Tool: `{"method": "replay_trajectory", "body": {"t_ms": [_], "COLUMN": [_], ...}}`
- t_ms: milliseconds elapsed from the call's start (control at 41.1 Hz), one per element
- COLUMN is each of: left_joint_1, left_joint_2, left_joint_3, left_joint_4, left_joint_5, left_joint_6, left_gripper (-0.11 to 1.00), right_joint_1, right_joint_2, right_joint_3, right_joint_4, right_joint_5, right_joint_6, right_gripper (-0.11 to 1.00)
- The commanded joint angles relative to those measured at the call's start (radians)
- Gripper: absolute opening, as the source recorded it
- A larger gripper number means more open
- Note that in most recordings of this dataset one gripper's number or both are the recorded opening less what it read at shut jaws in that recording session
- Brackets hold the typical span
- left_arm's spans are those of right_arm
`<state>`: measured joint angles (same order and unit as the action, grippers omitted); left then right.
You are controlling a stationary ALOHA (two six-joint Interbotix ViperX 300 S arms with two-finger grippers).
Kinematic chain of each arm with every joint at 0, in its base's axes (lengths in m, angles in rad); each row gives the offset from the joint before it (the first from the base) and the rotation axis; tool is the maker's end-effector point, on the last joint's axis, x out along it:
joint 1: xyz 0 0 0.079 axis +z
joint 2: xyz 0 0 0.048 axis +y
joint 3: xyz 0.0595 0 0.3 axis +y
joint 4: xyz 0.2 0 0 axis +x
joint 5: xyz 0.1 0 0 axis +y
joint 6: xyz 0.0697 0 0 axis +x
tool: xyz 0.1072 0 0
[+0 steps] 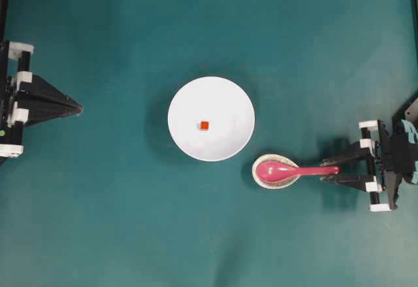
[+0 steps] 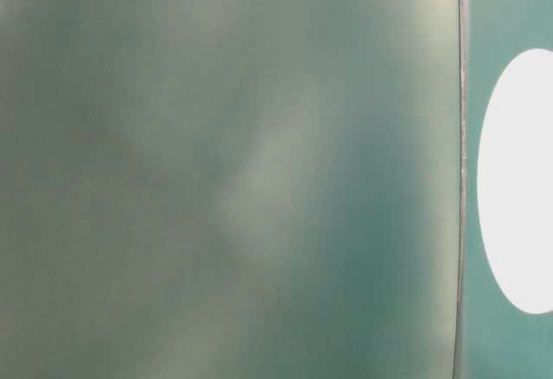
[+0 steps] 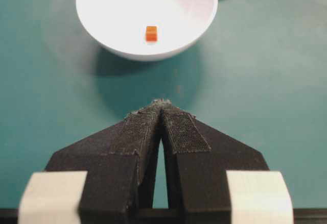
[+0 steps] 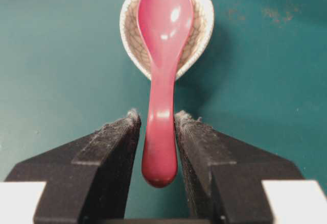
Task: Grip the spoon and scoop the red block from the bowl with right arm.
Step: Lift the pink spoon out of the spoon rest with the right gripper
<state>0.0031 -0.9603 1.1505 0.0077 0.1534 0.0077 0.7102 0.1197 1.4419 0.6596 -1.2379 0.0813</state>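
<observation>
Nearest the right wrist camera, the black, pointed right gripper [image 4: 156, 124] stands spread wide, one finger on each side of the straight handle of the glossy pink-red soup spoon [image 4: 162, 45]. The pads [image 4: 118, 142] flank the handle's rounded end closely, though whether they already touch it cannot be told; no squeeze shows, so the spoon is bracketed rather than held. The grasp, by my reading, is the step in hand and not yet made.

Beyond the fingers, the spoon's oval scoop lies in the small speckled beige oval rest [image 4: 204, 27], its handle running back over the teal table mat [image 1: 98, 235] toward the gripper (well lined up for a straight close).

Farther on, just beside the rest, sits the round plain white bowl [image 1: 211, 118], and near its middle the tiny red-orange block [image 1: 204, 125], untouched. So everything remains: close on the handle, lift, carry to the bowl, scoop.

At the far side, the left gripper [image 3: 162, 106] has its fingers pressed together on nothing, well apart from the bowl.
</observation>
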Motion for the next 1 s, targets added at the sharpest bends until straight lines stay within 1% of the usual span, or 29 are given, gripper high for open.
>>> {"method": "replay_trajectory", "body": {"t_ms": [0,657,827,973], "left_joint_1": [0.002,0.003,0.002,0.003], "left_joint_2": [0.008,0.008,0.008,0.008], "left_joint_3": [-0.026,-0.025,-0.026,-0.026], "left_joint_4": [0.003,0.002,0.002,0.003], "left_joint_5": [-0.006,-0.006,-0.006,-0.006], "left_joint_6": [0.002,0.002,0.002,0.0], "left_gripper": [0.0,0.0,0.0,0.0], "right_joint_1": [0.006,0.006,0.006,0.005], "right_joint_2": [-0.006,0.0,0.0,0.0], "right_joint_3": [-0.003,-0.005,-0.003,-0.003], "right_joint_4": [0.003,0.008,0.012,0.012], "right_joint_5": [-0.021,-0.018,-0.021,-0.02], "right_joint_6": [-0.002,-0.009,-0.015,-0.015], "right_gripper": [0.41,0.4,0.37,0.31]}}
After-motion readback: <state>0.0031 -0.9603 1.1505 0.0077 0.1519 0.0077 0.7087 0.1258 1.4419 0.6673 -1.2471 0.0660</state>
